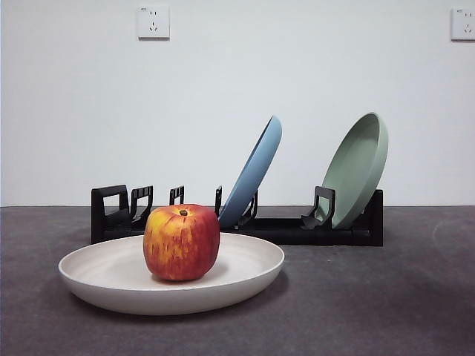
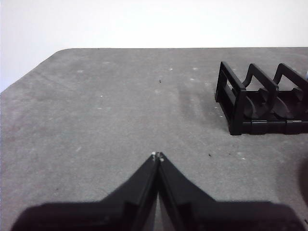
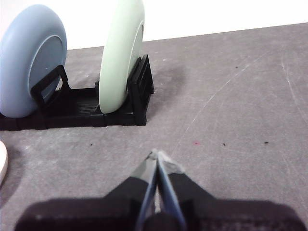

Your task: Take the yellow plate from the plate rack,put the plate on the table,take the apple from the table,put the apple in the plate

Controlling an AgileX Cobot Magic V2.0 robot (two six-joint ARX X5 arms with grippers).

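Note:
The yellow plate [image 1: 111, 278], pale cream, lies flat on the dark grey table [image 1: 386, 297] in front of the plate rack [image 1: 282, 230]. A red apple [image 1: 181, 242] with yellow streaks stands upright inside the plate, stem up. No gripper appears in the front view. My left gripper [image 2: 157, 156] is shut with nothing in it, hovering over bare table beside the rack's end bracket [image 2: 231, 98]. Likewise shut and holding nothing, my right gripper [image 3: 157, 155] sits over the table in front of the rack's other end [image 3: 139, 91]. A sliver of the yellow plate's rim [image 3: 2, 161] shows there.
A light blue plate [image 1: 256, 170] and a sage green plate [image 1: 360, 167] lean in the rack's slots. The right wrist view shows both, blue plate [image 3: 29, 57] and green plate [image 3: 122, 53]. A white wall with two sockets stands behind the table.

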